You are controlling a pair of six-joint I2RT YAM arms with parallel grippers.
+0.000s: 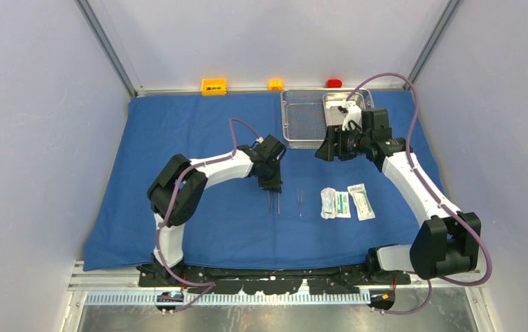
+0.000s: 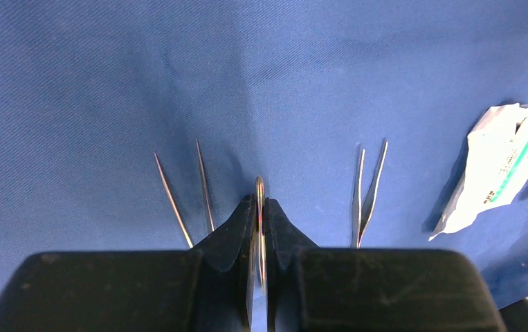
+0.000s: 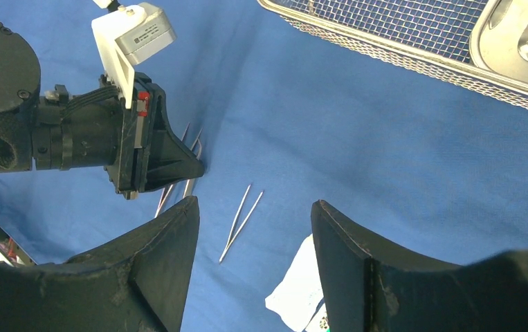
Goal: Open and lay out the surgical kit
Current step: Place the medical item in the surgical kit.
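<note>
The blue cloth wrap (image 1: pixel 178 138) lies spread flat. The steel mesh tray (image 1: pixel 302 117) holds the smaller steel pan (image 1: pixel 344 107) at the back. My left gripper (image 1: pixel 270 183) is low over the cloth's middle, shut on a thin steel instrument (image 2: pixel 259 190) whose rounded end sticks out past the fingertips. Two thin steel tines (image 2: pixel 185 194) lie just left of it. Forceps (image 1: pixel 299 202) lie to its right, also in the left wrist view (image 2: pixel 368 197). The white-green packets (image 1: pixel 344 203) lie further right. My right gripper (image 1: pixel 323 149) is open and empty, above the cloth in front of the tray.
Small orange (image 1: pixel 214 86), yellow (image 1: pixel 275 84) and red (image 1: pixel 334 83) blocks sit on the ledge behind the cloth. Grey walls stand close on both sides. In the right wrist view the left gripper (image 3: pixel 178 162) and the forceps (image 3: pixel 241 214) lie ahead, the tray (image 3: pixel 399 28) beyond.
</note>
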